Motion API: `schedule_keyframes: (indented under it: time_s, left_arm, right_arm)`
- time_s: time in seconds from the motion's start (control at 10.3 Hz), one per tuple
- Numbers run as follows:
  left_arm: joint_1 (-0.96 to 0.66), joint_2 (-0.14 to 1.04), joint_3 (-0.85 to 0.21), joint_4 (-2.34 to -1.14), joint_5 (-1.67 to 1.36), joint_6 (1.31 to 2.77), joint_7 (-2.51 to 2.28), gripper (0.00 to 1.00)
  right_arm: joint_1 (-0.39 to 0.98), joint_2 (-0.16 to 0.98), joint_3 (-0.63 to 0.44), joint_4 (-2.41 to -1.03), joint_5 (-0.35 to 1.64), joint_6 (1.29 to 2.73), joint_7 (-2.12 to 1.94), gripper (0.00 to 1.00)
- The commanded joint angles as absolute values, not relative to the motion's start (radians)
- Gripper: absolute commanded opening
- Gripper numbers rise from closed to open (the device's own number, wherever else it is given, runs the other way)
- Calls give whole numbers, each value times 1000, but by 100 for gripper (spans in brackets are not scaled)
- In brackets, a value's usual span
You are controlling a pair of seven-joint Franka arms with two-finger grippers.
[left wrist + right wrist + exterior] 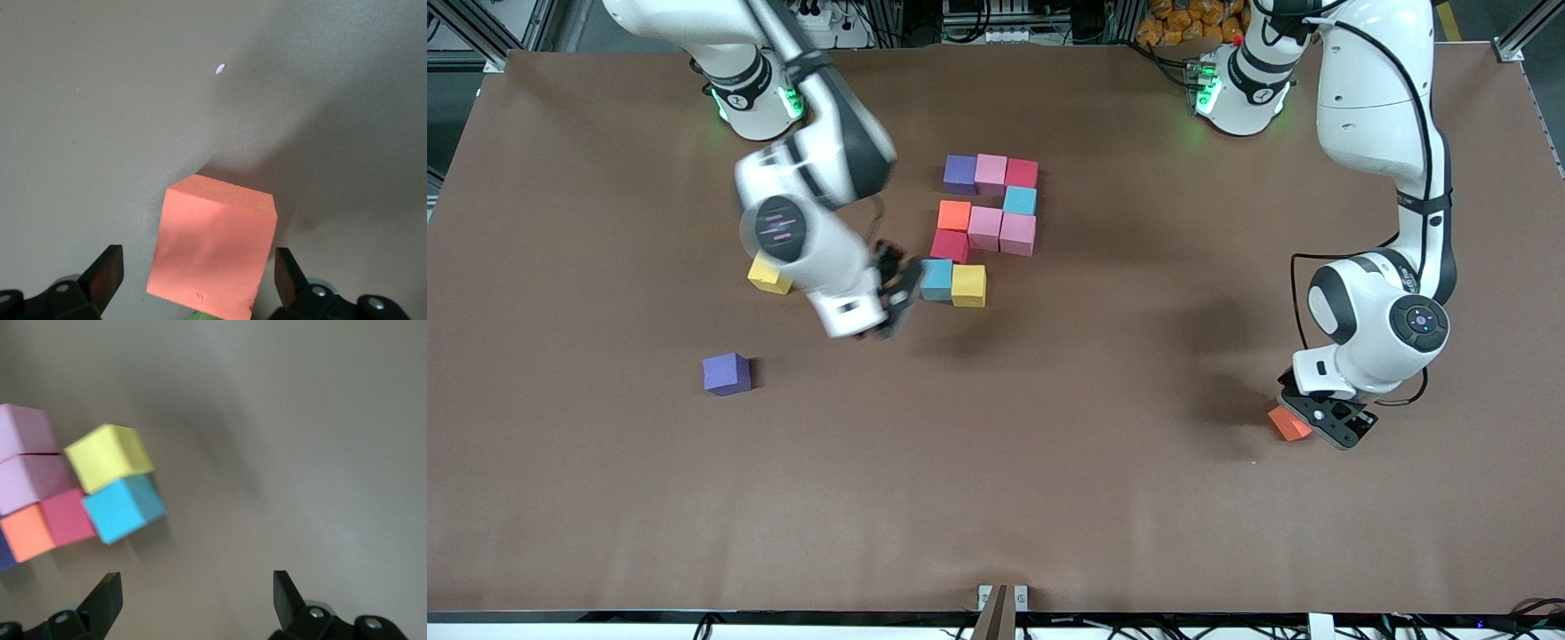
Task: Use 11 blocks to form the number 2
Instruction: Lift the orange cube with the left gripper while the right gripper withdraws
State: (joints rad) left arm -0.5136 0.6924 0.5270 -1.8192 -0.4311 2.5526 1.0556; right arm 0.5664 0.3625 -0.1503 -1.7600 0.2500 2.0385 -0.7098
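The partial number 2 (985, 227) lies mid-table. Its farthest row is purple (960, 173), pink (991, 172) and red (1022, 172), with a blue block (1020, 200) under the red one. Then come orange (954, 215) and two pink blocks, a red block (950, 245), and nearest blue (936, 279) beside yellow (968, 285). My right gripper (894, 295) hangs open and empty beside that blue block (127, 509). My left gripper (1309, 420) stands open around a loose orange block (213, 250), with a gap at each finger.
A loose yellow block (767, 276) lies partly under the right arm. A loose purple block (727, 373) lies nearer the camera toward the right arm's end. A green sliver (200, 315) shows under the orange block in the left wrist view.
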Motion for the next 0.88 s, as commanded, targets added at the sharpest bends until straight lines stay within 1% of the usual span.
schedule_keyframes:
  time_s: [0.0,0.1,0.29,0.49,0.58,0.68,0.78]
  left_arm:
    - [-505,712,520,-1798,-459,2569,1092,100]
    - [-506,724,519,-1790,-475,2569,1092,100]
    - [-506,735,508,-1790,-500,2579,1092,100]
    - [-509,736,506,-1790,-529,2579,1091,100]
    - [-512,736,506,-1790,-550,2579,1091,92]
    - [-520,736,503,-1790,-567,2579,1089,74]
    - [-522,736,499,-1793,-569,2579,1083,53]
  right_arm:
    - [418,356,-156,-1727,245,2020,-686,100]
    - [346,347,-153,-1714,227,2016,-684,100]
    - [229,284,-152,-1713,218,1970,-645,100]
    - [128,249,-152,-1700,161,1879,-568,100]
    - [94,220,-153,-1698,141,1831,-555,100]
    - [72,186,-155,-1697,129,1806,-510,100]
    - [71,152,-152,-1697,62,1781,-438,100]
